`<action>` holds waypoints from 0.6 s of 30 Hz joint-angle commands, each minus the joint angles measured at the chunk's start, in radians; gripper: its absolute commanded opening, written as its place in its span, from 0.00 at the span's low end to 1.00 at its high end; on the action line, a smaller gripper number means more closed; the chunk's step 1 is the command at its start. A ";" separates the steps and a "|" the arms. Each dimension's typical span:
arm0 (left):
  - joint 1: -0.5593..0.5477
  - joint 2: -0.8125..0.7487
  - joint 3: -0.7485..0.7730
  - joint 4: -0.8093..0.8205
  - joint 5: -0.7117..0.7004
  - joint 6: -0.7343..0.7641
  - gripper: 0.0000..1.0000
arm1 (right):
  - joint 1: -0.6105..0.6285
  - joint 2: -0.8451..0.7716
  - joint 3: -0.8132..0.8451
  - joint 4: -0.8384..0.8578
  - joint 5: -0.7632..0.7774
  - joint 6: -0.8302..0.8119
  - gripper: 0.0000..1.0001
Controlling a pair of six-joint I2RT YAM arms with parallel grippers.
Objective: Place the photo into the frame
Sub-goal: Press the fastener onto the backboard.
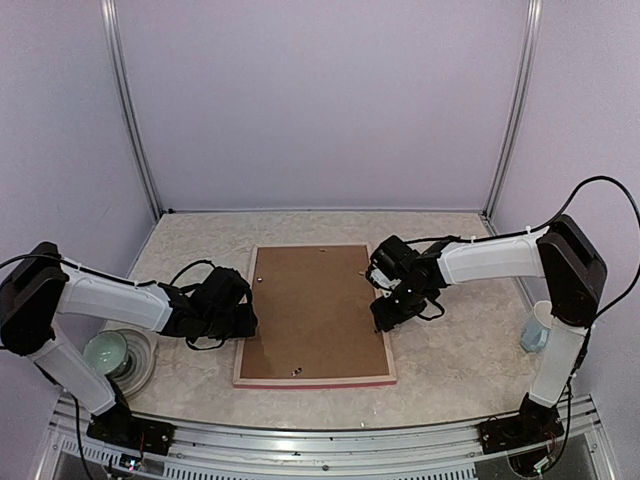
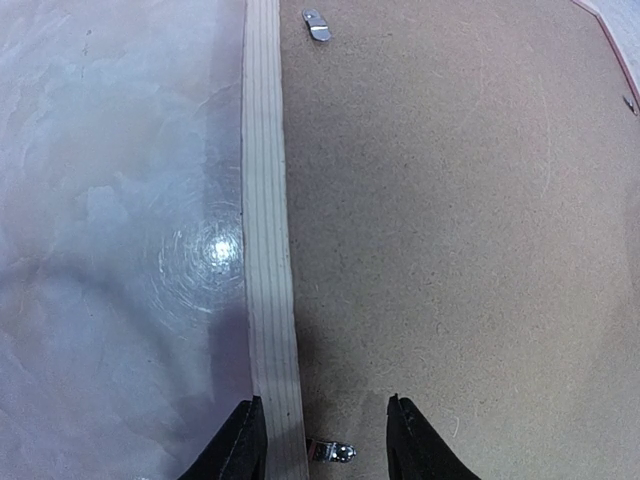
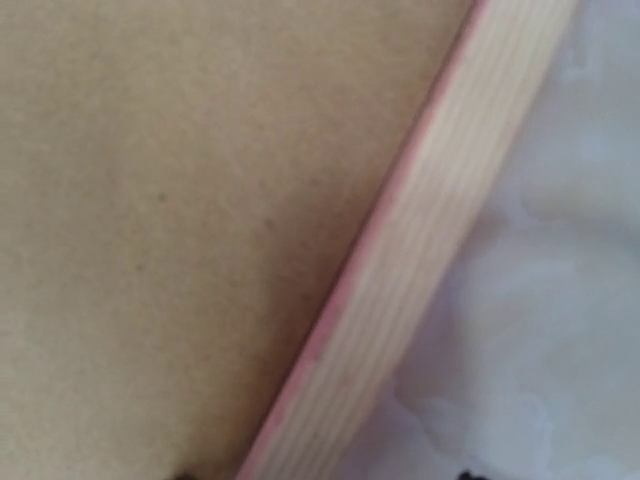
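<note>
The frame (image 1: 315, 380) lies face down in the middle of the table, its pale wood back up and pink moulding at the edges. A brown backing board (image 1: 315, 310) fills it. The photo is hidden. My left gripper (image 1: 245, 322) is open at the frame's left side; in the left wrist view (image 2: 325, 445) its fingers straddle the pale rail (image 2: 265, 200) and a small metal clip (image 2: 330, 452). My right gripper (image 1: 380, 322) is open at the right side; in the right wrist view (image 3: 320, 475) only its fingertips show, either side of the rail (image 3: 420, 260).
A pale green bowl (image 1: 105, 352) sits on a plate (image 1: 140, 365) at the near left, beside my left arm. A light cup (image 1: 537, 327) stands at the right by my right arm. Another metal clip (image 2: 316, 25) lies further along the left rail.
</note>
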 commanded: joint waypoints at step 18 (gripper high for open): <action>-0.007 0.015 -0.022 -0.017 0.021 -0.019 0.42 | -0.012 -0.006 0.028 -0.047 -0.076 0.043 0.63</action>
